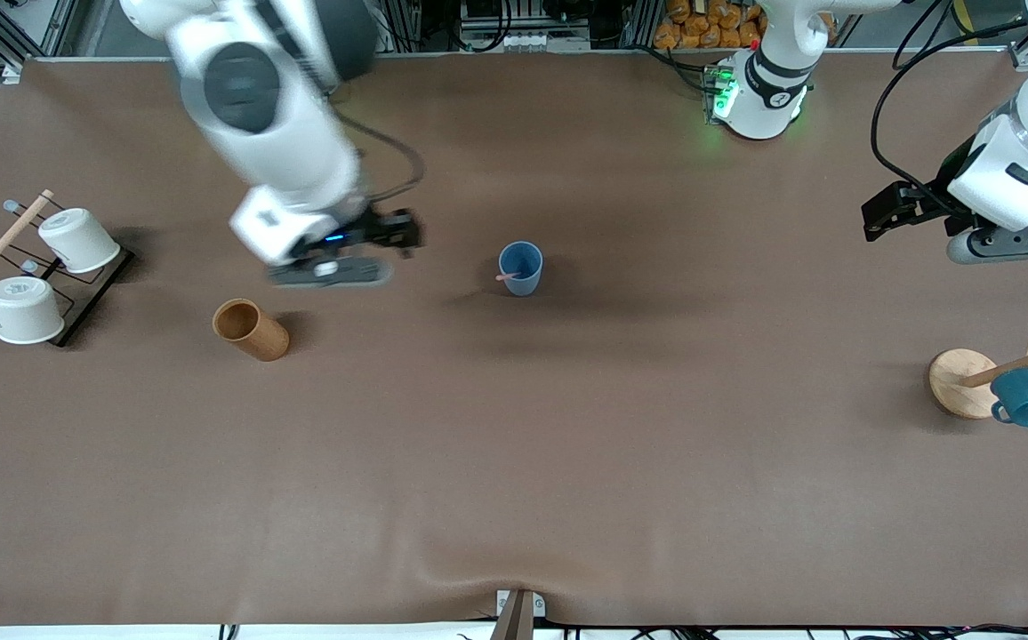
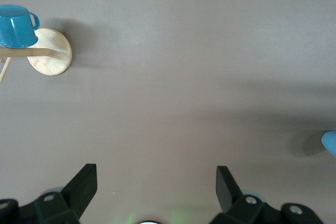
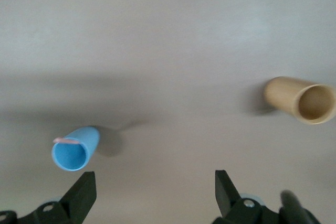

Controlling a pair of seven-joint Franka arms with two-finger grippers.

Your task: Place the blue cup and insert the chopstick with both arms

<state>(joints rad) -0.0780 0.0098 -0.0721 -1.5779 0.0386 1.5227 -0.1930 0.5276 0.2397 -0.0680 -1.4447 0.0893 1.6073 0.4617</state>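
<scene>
Right arm (image 1: 274, 116): glossy white shells, dark grey round joint cap, black cable looping along the wrist, small blue light near the black claw (image 1: 394, 233).
Left arm (image 1: 1025, 151): white shells, black joint bands, black cable, grey flange with screw holes, black claw (image 1: 887, 213).
Left base (image 1: 758, 89): white, black ring, green light.

No text, label, brand, number or sign can be read anywhere in these views. The cups, the racks, the table cover and the robot arms carry no markings that can be read.
</scene>
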